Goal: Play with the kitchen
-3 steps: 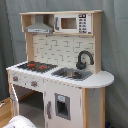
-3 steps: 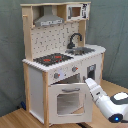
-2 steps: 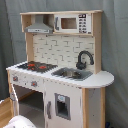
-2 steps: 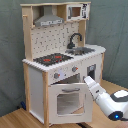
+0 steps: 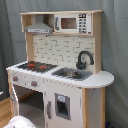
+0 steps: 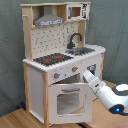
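Note:
The kitchen (image 5: 65,55) (image 6: 55,45) is a tall toy of pale wood and white panels. Its black-red hob (image 6: 52,59), sink (image 6: 82,50), black tap (image 6: 75,39), grey hood (image 6: 48,19) and microwave (image 6: 76,11) show in both exterior views. The windowed oven door (image 6: 70,102) hangs tilted open at its top. My gripper (image 6: 86,76) reaches from the second exterior view's right, toward the front of the kitchen. In the first exterior view only a white part of my arm (image 5: 20,122) shows at the bottom left.
A grey curtain (image 6: 112,30) hangs behind the kitchen. It stands on a wooden floor (image 6: 20,117). A white cupboard door (image 5: 62,105) with a dark panel is under the sink. The rounded end of the counter (image 5: 102,79) juts out at the first exterior view's right.
My arm has stretched up, bringing the gripper a little higher. The kitchen itself has not moved.

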Robot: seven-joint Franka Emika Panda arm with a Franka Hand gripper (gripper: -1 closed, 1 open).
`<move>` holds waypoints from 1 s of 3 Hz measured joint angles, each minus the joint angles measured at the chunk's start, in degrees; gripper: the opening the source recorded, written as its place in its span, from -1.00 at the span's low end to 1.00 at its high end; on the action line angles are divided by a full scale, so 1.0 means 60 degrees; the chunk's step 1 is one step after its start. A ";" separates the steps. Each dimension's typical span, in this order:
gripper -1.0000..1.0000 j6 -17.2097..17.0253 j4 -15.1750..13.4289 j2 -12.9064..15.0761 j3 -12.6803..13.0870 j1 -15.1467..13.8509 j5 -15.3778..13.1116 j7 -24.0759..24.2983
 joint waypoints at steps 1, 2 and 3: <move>1.00 0.0032 0.0005 0.0000 -0.0350 0.0083 -0.0424 -0.0800; 1.00 0.0469 -0.0168 -0.0001 -0.0417 0.0106 -0.1113 -0.1363; 1.00 0.1099 -0.0649 0.0000 -0.0743 0.0122 -0.1450 -0.1622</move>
